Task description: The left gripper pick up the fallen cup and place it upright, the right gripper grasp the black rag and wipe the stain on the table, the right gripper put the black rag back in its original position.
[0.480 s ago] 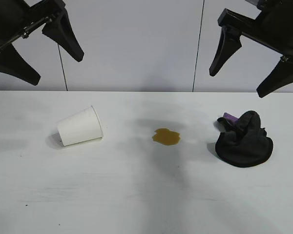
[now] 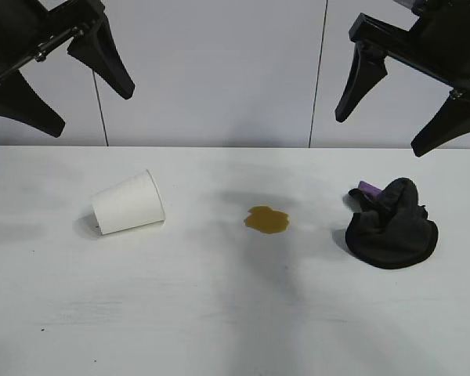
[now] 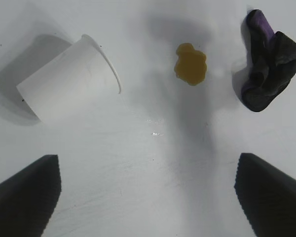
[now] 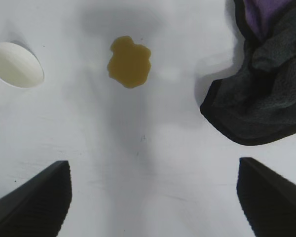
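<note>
The table (image 2: pixel 219 313) is observed to carry three items in a row parallel to its far edge. The cup (image 2: pixel 128 203) is found lying on its side toward the left edge, its rolled rim turned toward the middle of the table and its base toward the left edge. The stain (image 2: pixel 267 220) is located near the middle of the table, well apart from the cup, as a yellowish-brown blotch with an irregular outline. The black rag (image 2: pixel 393 223) is seen heaped in a lumpy mound toward the right edge, with a purple patch exposed on the side nearer the far edge; it is separated from the stain by bare tabletop. The left gripper (image 2: pixel 59 74) is held high above the far left part of the table, its fingers spread wide and nothing grasped. The right gripper (image 2: pixel 388 106) is likewise held high above the far right part, over the rag, its fingers spread wide and nothing grasped. Neither gripper is in contact with any item.
</note>
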Robot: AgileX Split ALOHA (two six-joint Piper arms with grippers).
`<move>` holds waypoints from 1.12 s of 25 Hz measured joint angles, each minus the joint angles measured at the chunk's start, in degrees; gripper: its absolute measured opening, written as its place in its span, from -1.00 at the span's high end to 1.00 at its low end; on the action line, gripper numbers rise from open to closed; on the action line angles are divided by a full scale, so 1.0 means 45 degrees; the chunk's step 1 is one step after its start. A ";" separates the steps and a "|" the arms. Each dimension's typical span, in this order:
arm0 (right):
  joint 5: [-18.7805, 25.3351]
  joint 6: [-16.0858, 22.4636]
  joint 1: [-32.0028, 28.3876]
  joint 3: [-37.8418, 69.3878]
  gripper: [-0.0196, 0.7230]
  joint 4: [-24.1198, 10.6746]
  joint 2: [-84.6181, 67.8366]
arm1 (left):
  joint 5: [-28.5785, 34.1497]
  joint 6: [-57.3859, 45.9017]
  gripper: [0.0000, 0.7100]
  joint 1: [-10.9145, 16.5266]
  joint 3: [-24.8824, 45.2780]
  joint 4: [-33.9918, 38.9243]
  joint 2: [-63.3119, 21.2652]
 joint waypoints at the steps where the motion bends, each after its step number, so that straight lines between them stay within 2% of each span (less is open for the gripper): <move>1: 0.0000 0.0000 0.0000 0.0000 -0.75 0.0000 0.0000 | 0.0000 0.0000 -0.94 0.0000 0.0000 0.0000 0.0000; 10: -0.0005 -0.0010 0.0000 0.0000 -0.75 0.0012 0.0000 | -0.1369 0.0081 -0.94 0.0000 -0.0021 -0.0018 0.0000; 13: -0.0005 -0.0087 0.0000 0.0000 -0.75 0.0012 0.0000 | -0.0406 0.2248 -0.94 -0.0043 -0.0481 0.0378 0.0009; 15: -0.0005 -0.0252 0.0000 0.0000 -0.75 0.0012 0.0000 | 0.0604 0.4604 -0.94 -0.0340 -0.0715 0.1041 0.0009; 18: 0.0030 -0.0392 0.0000 0.0000 -0.75 0.0012 0.0000 | 0.1105 0.6693 -0.94 -0.1278 -0.0743 0.2999 0.0052; 23: 0.0184 -0.0488 0.0000 0.0000 -0.75 0.0062 0.0000 | 0.0312 0.6567 -0.94 -0.2475 -0.0743 0.5417 0.1150; 25: 0.0251 -0.0527 0.0000 0.0000 -0.75 0.0062 0.0000 | -0.0243 0.6383 -0.94 -0.2732 -0.0770 0.5896 0.1722; 28: 0.0319 -0.0538 0.0000 0.0000 -0.75 0.0090 0.0000 | -0.0631 0.6235 -0.94 -0.2811 -0.1042 0.6072 0.2404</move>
